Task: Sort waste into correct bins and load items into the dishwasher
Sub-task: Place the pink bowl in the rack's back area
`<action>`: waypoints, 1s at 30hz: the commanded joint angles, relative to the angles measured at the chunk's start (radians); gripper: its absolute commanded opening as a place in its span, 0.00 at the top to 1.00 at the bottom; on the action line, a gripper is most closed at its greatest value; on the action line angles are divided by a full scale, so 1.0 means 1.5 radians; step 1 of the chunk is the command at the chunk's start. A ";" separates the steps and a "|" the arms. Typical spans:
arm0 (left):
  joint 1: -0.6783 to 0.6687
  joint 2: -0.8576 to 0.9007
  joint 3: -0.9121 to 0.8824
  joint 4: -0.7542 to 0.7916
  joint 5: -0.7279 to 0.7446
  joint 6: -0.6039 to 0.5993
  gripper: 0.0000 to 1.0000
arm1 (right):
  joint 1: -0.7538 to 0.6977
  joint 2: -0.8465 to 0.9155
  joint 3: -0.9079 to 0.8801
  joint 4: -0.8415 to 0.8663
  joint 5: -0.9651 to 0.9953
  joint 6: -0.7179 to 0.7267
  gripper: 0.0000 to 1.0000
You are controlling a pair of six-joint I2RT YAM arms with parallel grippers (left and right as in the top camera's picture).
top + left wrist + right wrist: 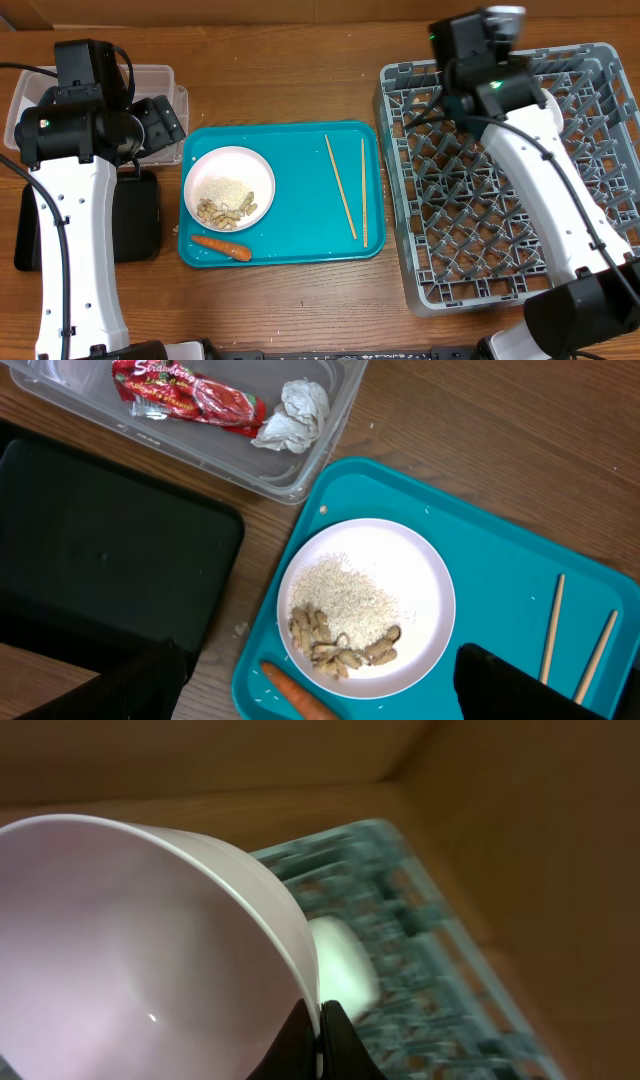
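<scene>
A white plate (pixel 235 165) with rice (pixel 345 595) and brownish bits (pixel 330 645) lies on the teal tray (pixel 300 220), with a carrot (pixel 222 246) in front of it and two chopsticks (pixel 340 185) to its right. My left gripper (pixel 325 685) is open and empty in the air to the left of the plate. The clear tub (pixel 320 460) holds the red wrapper (pixel 185 395) and the foil ball (pixel 300 410). The black tray (pixel 100 550) lies beside it. My right gripper (pixel 318 1020) is shut on the rim of a white bowl (pixel 130 940) above the grey dish rack (pixel 480 200).
A blurred white object (pixel 340 960) sits in the rack below the bowl. In the overhead view the right arm hides the bowl and part of the rack. Bare wooden table runs along the front edge.
</scene>
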 commanded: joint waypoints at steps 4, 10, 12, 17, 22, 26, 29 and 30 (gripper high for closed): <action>0.003 0.004 0.002 0.004 -0.004 -0.002 0.12 | -0.048 0.036 -0.059 -0.006 0.182 0.081 0.96; 0.003 0.004 0.002 0.003 -0.004 -0.002 0.12 | -0.050 0.079 -0.149 0.029 0.173 0.081 0.96; 0.003 0.004 0.002 0.003 -0.004 -0.002 0.12 | -0.046 0.083 -0.168 0.040 0.152 0.081 0.96; 0.003 0.004 0.002 0.003 -0.004 -0.002 0.12 | -0.036 0.085 -0.210 0.057 0.082 0.082 0.96; 0.003 0.004 0.002 0.003 -0.004 -0.002 0.12 | -0.018 0.085 -0.228 0.057 0.048 0.082 0.96; 0.003 0.004 0.002 0.003 -0.004 -0.002 0.12 | 0.009 0.085 -0.230 0.056 0.025 0.081 0.96; 0.003 0.004 0.002 0.003 -0.004 -0.002 0.12 | 0.032 0.085 -0.230 0.045 -0.011 0.081 0.96; 0.003 0.004 0.002 0.003 -0.004 -0.002 0.12 | 0.040 0.085 -0.230 0.039 -0.033 0.081 0.94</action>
